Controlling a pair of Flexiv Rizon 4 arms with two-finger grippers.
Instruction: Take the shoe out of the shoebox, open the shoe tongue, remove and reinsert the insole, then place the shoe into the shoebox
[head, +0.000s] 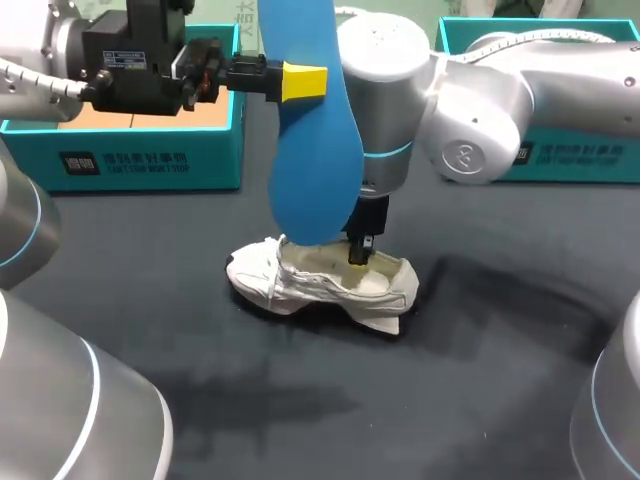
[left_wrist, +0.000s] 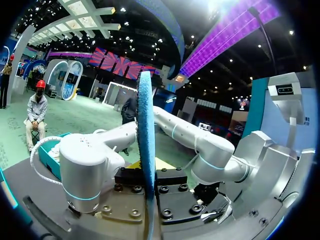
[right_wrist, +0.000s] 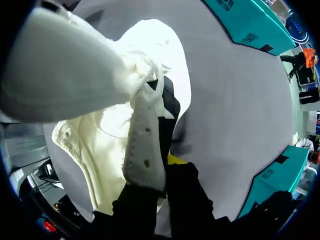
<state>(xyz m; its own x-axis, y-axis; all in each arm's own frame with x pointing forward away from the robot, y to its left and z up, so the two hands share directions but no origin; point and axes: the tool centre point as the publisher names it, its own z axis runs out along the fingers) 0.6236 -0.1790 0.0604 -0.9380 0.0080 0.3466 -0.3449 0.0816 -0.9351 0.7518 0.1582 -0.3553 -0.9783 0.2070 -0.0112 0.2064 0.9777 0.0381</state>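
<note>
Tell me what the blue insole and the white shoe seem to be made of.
The insole: probably foam with a matte blue fabric-like face; edge-on in the left wrist view it is thin with a grainy surface. The shoe: soft, matte white textile or synthetic leather, I cannot tell which; its punched lace strip folds limply.

We see the white shoe (head: 320, 285) standing on its sole on the dark table (head: 480, 380), mouth up and pulled open (right_wrist: 100, 135). The blue insole (head: 310, 150) is out, held upright in the air with its lower end well above the table. An open teal shoebox (head: 150, 165) stands behind, well apart.
</note>
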